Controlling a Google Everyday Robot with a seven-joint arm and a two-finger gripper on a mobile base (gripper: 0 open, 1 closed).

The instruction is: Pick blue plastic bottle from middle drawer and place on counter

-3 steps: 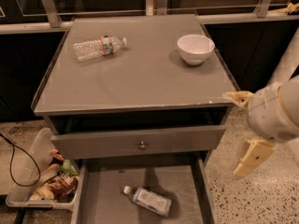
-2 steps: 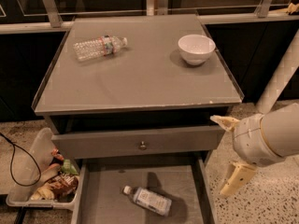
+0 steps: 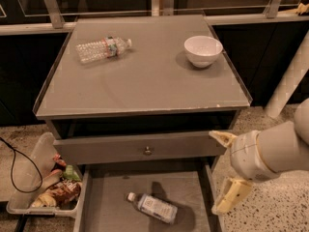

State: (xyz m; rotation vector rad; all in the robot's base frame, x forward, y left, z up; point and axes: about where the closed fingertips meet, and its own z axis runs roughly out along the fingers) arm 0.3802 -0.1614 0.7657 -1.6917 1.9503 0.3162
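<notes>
Hand, fingers apart, outside right wall of middle drawer.

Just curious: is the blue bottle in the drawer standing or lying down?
Lying down: the blue plastic bottle rests sideways in the middle drawer; the gripper hangs open at right.

Brings the gripper down and to the left of where it hung a second ago. Leaves the level of the front right corner of the counter and sits below the front edge now, just beside the right wall of the middle drawer. Carries the upper finger in near the right end of the closed drawer front. Uncovers more of the white post beyond the counter's right edge.
</notes>
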